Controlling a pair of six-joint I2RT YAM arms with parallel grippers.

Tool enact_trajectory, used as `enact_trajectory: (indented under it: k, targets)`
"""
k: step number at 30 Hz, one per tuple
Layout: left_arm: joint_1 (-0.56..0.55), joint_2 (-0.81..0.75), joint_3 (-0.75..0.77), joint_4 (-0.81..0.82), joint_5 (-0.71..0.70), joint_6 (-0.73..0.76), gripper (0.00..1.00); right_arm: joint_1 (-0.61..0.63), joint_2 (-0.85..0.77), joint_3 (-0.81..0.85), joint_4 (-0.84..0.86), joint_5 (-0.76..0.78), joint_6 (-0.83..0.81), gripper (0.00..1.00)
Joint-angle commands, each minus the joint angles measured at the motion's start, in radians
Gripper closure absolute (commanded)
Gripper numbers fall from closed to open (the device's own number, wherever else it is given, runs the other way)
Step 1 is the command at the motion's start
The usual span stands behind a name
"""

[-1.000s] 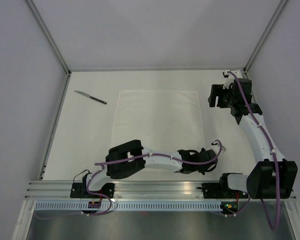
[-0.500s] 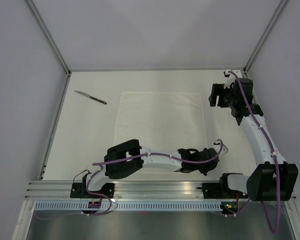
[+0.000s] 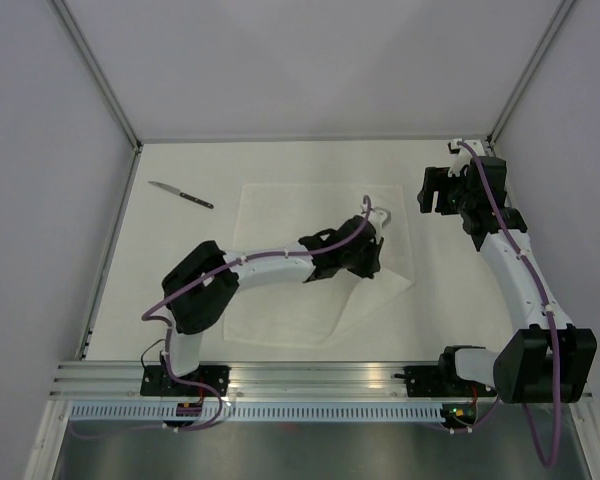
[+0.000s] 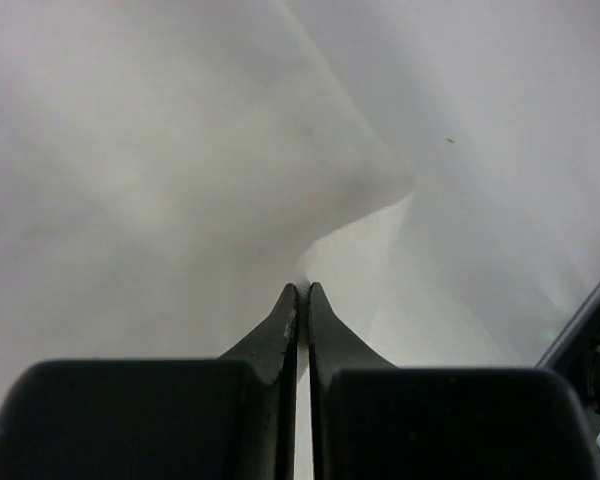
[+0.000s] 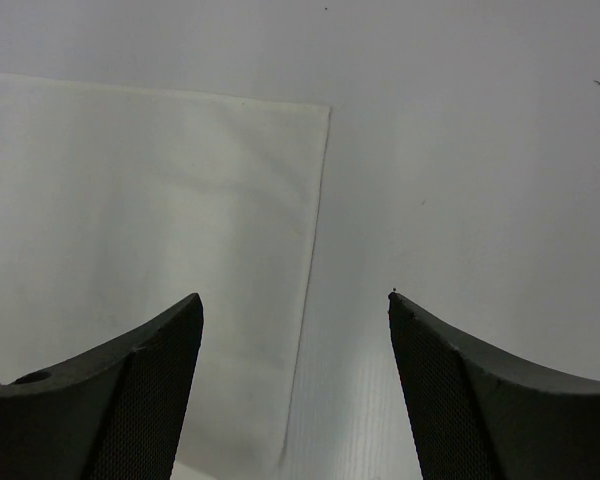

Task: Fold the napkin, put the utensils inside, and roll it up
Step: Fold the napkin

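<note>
Left gripper (image 3: 370, 262) is seen from the top view stretched out over the napkin (image 3: 280, 300). A corner of the sheet is held pinched and lifted, so that the near right part is drawn up in a diagonal fold. The knife (image 3: 180, 195) (the only utensil in sight) is laid on the table (image 3: 180, 260) toward the far left, well apart from the napkin. The right gripper (image 3: 430, 192) is held just beside the napkin's far right corner, apart from it.

From the left wrist, the fingers (image 4: 280, 335) are shown pressed together, with a thin peak of white cloth caught at their tips. The rest of the sheet is blurred.

From the right wrist, the jaws are spread wide with nothing held. The napkin's corner is laid flat on the table below them.
</note>
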Motion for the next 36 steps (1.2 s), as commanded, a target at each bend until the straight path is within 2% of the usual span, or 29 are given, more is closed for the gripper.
enact_trajectory:
  k: [1, 10, 18, 24, 36]
  targets:
    - [0.102, -0.089, -0.054, 0.041, 0.105, -0.104, 0.98, 0.003, -0.026, 0.028, 0.001, 0.009, 0.003, 0.2]
    - [0.37, -0.146, -0.062, -0.098, 0.171, -0.126, 0.98, 0.003, -0.024, 0.03, -0.004, -0.004, 0.004, 0.2]
    - [0.531, -0.149, 0.012, -0.229, 0.155, -0.089, 0.98, 0.003, -0.017, 0.03, -0.007, -0.017, 0.003, 0.19]
    - [0.63, -0.112, 0.107, -0.296, 0.175, -0.054, 0.98, 0.003, -0.017, 0.031, -0.013, -0.03, 0.001, 0.19]
    - [0.729, -0.022, 0.279, -0.387, 0.198, -0.025, 0.98, 0.003, -0.017, 0.031, -0.019, -0.04, 0.003, 0.2]
